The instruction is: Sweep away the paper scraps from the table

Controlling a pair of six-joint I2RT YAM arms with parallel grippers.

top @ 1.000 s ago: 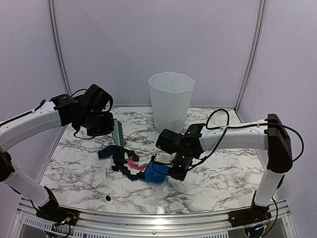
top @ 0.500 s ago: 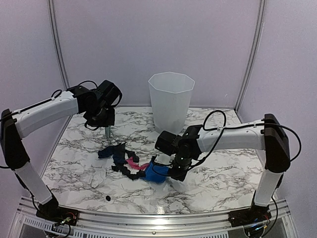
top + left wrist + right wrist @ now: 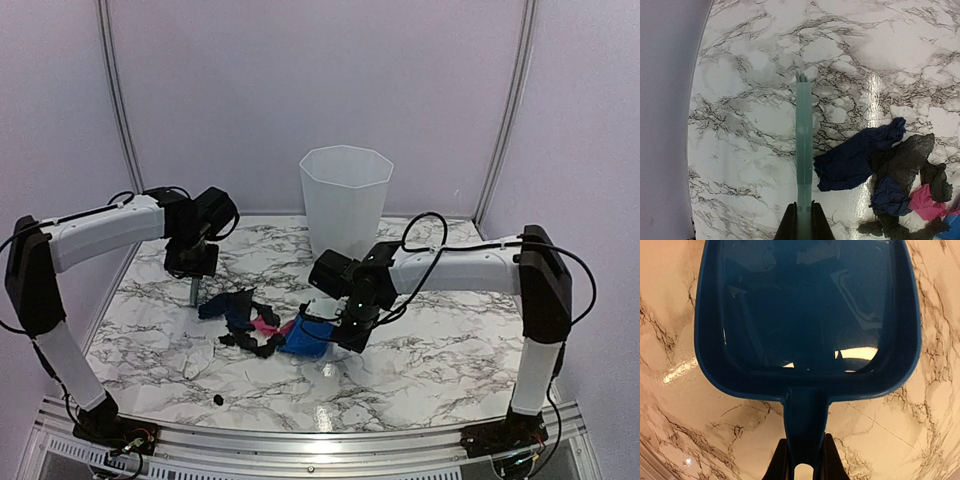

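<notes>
Your left gripper (image 3: pixel 194 268), pinching the brush (image 3: pixel 194 291), has dropped toward the table (image 3: pixel 430 360) at 10 o'clock of the paper scraps (image 3: pixel 243 318). Your right gripper (image 3: pixel 352 325), clamped on the dustpan (image 3: pixel 305 338), has nudged in at 4. A sweep looks ready. They lie mid-table, stretched 10-to-4 toward the dustpan.

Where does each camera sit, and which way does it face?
Top external: above and behind the bases, facing down over the table; both arms show.
Left wrist: looking down along the brush at the paper scraps; left gripper shows.
Right wrist: looking down into the dustpan; right gripper shows.
Shared: top and left wrist both see scraps and brush.
</notes>
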